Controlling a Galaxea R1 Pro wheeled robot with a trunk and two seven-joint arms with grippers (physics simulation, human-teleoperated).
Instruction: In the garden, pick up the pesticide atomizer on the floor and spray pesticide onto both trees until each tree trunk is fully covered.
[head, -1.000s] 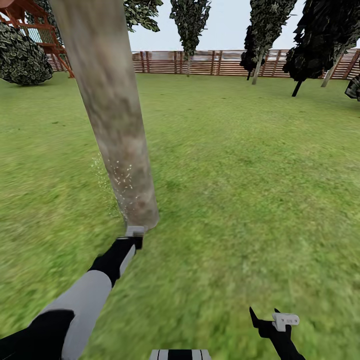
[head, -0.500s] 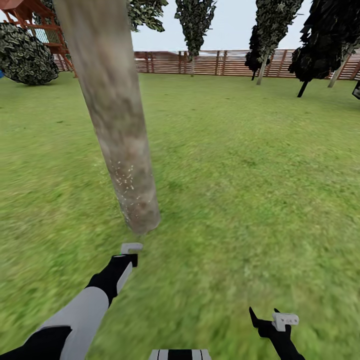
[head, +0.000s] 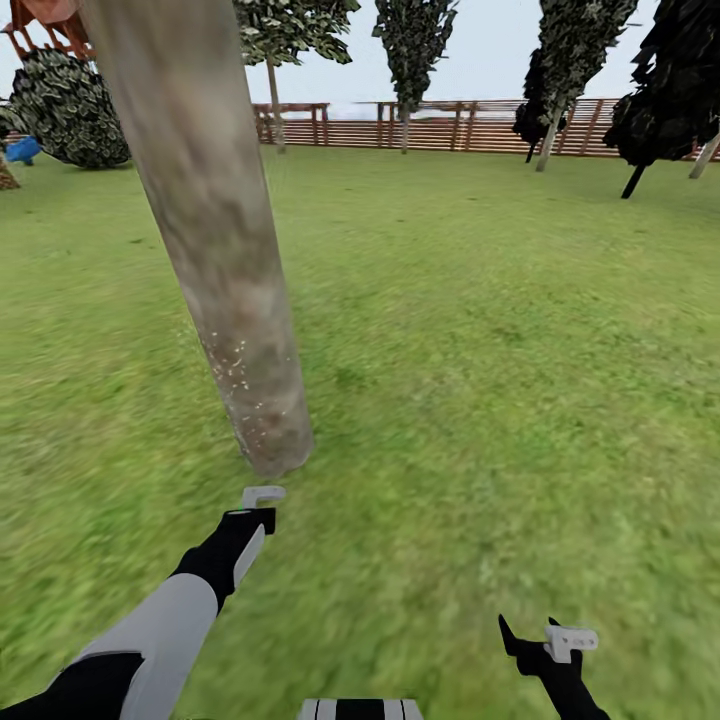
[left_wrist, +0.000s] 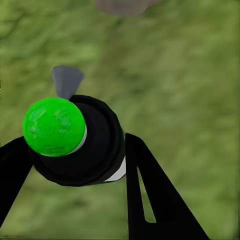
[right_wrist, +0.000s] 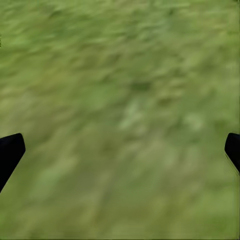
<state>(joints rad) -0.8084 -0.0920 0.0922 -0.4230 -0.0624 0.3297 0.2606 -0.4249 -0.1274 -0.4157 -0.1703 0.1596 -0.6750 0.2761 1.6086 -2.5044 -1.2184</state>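
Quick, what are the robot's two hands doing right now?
Left gripper: closed on the sprayer with the green ball top.
Right gripper: open, holding nothing, over the grass.

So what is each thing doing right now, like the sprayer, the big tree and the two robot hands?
pesticide atomizer: held between the left gripper's fingers, nozzle toward the trunk.
left gripper: shut on the atomizer, near the trunk's base.
right gripper: open, empty, over grass.
tree trunk: standing, leaning in the picture, pale speckles low down.
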